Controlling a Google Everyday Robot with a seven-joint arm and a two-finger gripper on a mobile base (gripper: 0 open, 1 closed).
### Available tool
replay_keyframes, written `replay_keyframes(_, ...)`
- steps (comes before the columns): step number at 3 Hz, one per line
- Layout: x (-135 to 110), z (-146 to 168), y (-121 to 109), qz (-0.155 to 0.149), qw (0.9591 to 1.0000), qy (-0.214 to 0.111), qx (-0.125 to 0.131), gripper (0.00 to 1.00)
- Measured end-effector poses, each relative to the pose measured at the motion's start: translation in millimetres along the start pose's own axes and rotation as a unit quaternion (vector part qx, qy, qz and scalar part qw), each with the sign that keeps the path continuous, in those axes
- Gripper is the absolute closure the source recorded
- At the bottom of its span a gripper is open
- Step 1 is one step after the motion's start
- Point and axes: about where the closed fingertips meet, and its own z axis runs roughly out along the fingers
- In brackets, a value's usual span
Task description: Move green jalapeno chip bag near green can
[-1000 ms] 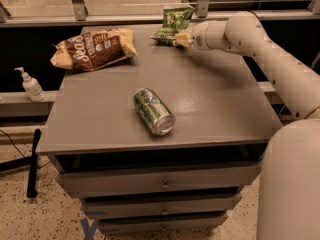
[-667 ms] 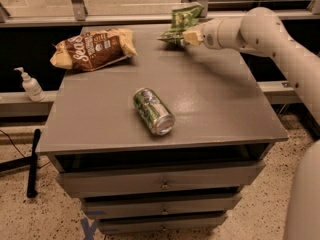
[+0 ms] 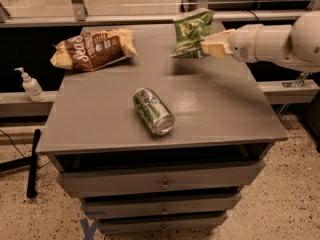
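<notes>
The green jalapeno chip bag (image 3: 191,32) hangs upright in the air above the far right part of the grey cabinet top (image 3: 105,119). My gripper (image 3: 206,47) comes in from the right on a white arm and is shut on the bag's lower right edge. The green can (image 3: 153,110) lies on its side near the middle of the top, its shiny silver end facing the front. The bag is well behind and to the right of the can.
A larger brown-and-yellow chip bag (image 3: 92,48) lies at the far left of the top. A white pump bottle (image 3: 31,85) stands on a ledge to the left. A railing (image 3: 150,18) runs behind the cabinet. Drawers (image 3: 160,184) sit below.
The gripper has lifted the green chip bag off the cabinet top and carried it up and a little to the right. The can and the brown bag have not moved.
</notes>
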Motion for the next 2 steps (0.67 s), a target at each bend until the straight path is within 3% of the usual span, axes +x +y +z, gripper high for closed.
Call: replay_keyframes(2,17.0,-75.7,65.2,-0.010,0.9951,-0.024,-0.095,1.00)
